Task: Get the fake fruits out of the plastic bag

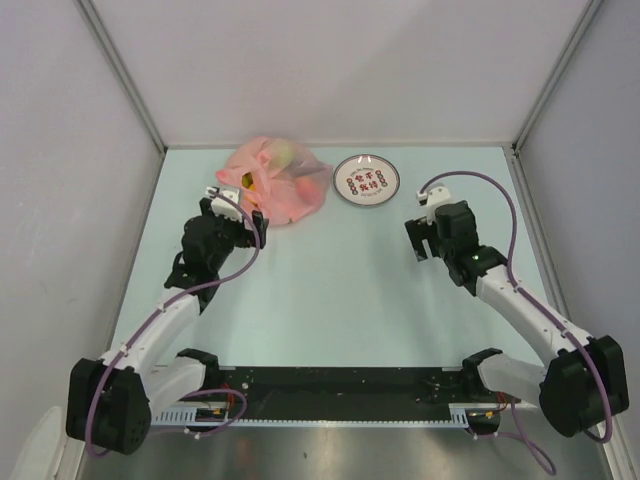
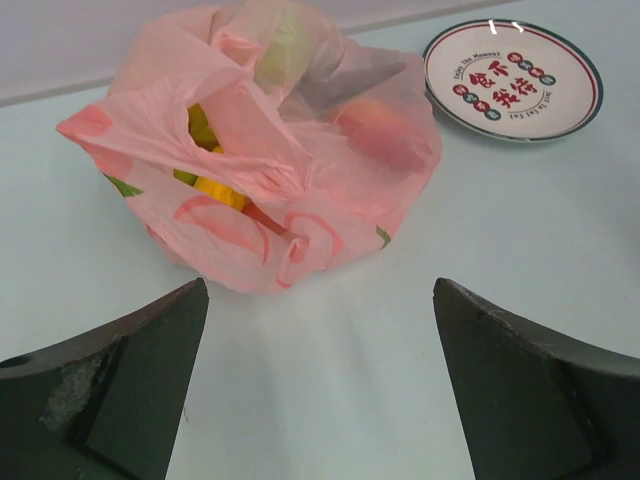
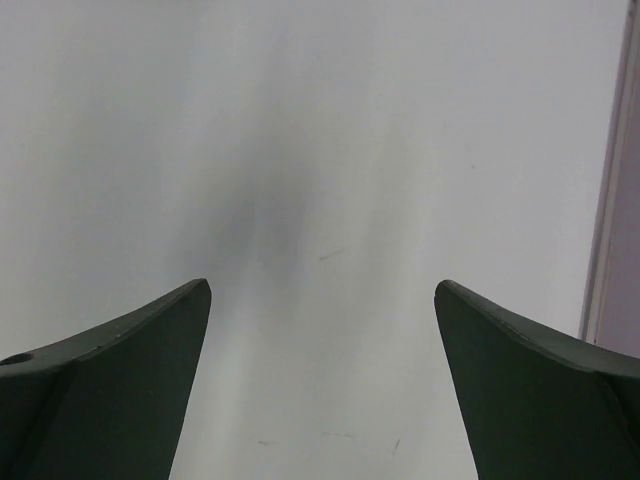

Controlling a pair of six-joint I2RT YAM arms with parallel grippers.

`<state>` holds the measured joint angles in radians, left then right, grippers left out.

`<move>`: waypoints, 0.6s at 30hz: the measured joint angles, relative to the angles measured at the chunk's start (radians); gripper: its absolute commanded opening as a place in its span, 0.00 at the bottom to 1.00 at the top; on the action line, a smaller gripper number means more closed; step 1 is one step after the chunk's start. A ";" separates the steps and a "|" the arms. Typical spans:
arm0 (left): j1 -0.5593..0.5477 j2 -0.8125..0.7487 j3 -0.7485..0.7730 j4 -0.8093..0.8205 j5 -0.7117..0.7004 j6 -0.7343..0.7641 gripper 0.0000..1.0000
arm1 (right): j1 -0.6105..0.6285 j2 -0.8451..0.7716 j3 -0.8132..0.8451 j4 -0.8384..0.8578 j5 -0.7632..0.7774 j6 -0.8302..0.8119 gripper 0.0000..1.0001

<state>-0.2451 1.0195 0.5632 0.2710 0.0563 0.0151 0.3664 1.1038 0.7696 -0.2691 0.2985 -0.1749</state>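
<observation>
The pink plastic bag [image 1: 275, 180] lies bunched at the back left of the table and fills the upper left wrist view [image 2: 260, 170]. Fake fruits show through it: a yellow one [image 2: 215, 185] in the opening, a pale green one [image 2: 285, 55] at the top, an orange-red one [image 2: 385, 135] on the right. My left gripper [image 1: 232, 200] is open and empty, just short of the bag; its fingertips [image 2: 185, 310] frame bare table in front of it. My right gripper [image 1: 428, 205] is open and empty over bare table, right of the plate; its fingertips [image 3: 190, 305] show only the surface.
A round white plate [image 1: 366, 180] with red lettering sits right of the bag, also in the left wrist view [image 2: 512, 80]. Grey walls enclose the table at the back and both sides; a wall edge [image 3: 612, 200] shows at the right of the right wrist view.
</observation>
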 measured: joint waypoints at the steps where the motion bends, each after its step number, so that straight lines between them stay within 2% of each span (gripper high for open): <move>1: 0.000 -0.008 0.000 -0.017 0.000 -0.001 1.00 | 0.014 0.018 0.005 0.006 -0.005 -0.023 1.00; 4: 0.000 -0.056 0.000 -0.080 -0.012 0.001 1.00 | 0.031 0.073 0.018 0.025 -0.092 -0.144 0.89; 7: 0.000 -0.124 0.001 -0.152 -0.026 0.020 1.00 | 0.050 0.154 0.035 0.095 -0.172 -0.287 0.82; 13: -0.001 -0.248 0.013 -0.286 -0.029 0.094 1.00 | 0.087 0.468 0.108 0.359 -0.218 -0.546 0.82; 18: -0.001 -0.290 0.047 -0.354 -0.038 0.129 1.00 | 0.097 0.727 0.124 0.603 -0.221 -0.747 0.84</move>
<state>-0.2459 0.7300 0.6098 -0.0826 0.0181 0.1440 0.4629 1.8305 0.8940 0.3340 0.0772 -0.9218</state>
